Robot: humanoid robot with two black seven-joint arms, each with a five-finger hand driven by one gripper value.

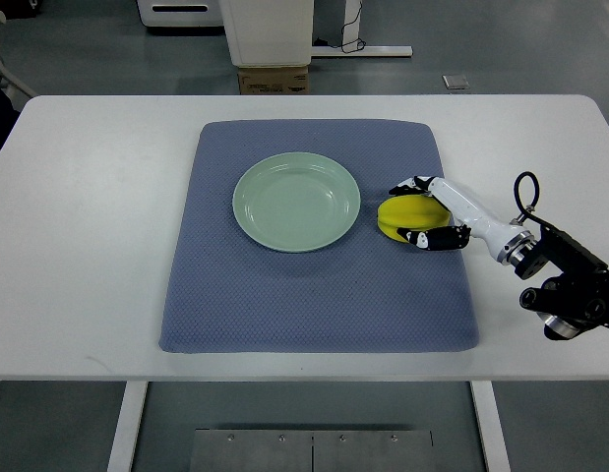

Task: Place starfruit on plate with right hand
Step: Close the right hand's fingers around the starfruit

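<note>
Top view shows a white table (88, 246) with a blue mat (314, 295) spread across its middle. On the mat, left of centre, sits the pale green plate (296, 202), bare. Just to its right, close to the rim but apart from it, lies the starfruit (407, 214): yellow, smooth and ridged, its long axis running roughly left to right. The right hand (430, 211) reaches in from the right edge and wraps it, dark fingertips curled over the far and near sides, holding it on the mat. I'd say the carry goes leftward, a short hop onto the plate.
</note>
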